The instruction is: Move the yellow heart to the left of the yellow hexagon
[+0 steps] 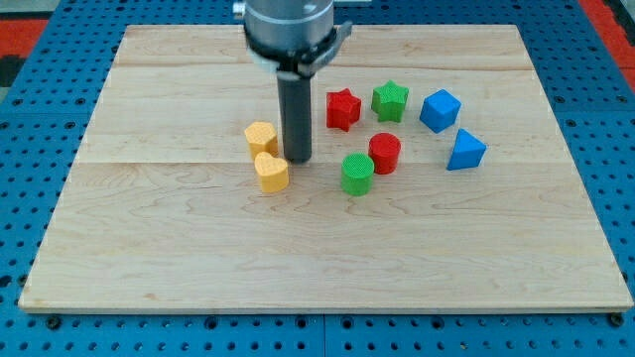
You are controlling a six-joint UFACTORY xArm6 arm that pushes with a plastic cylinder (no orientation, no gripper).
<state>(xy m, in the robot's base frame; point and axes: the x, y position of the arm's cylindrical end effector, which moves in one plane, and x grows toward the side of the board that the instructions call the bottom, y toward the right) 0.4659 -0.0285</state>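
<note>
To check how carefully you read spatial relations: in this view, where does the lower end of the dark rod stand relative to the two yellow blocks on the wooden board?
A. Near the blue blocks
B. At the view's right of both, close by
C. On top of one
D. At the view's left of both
B: my tip stands just at the view's right of the upper yellow block and the lower yellow block.

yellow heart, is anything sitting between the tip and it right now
Nothing visible. My tip sits just to the view's right of the yellow heart, with bare board between them. The yellow hexagon lies just above the heart, toward the view's top.
</note>
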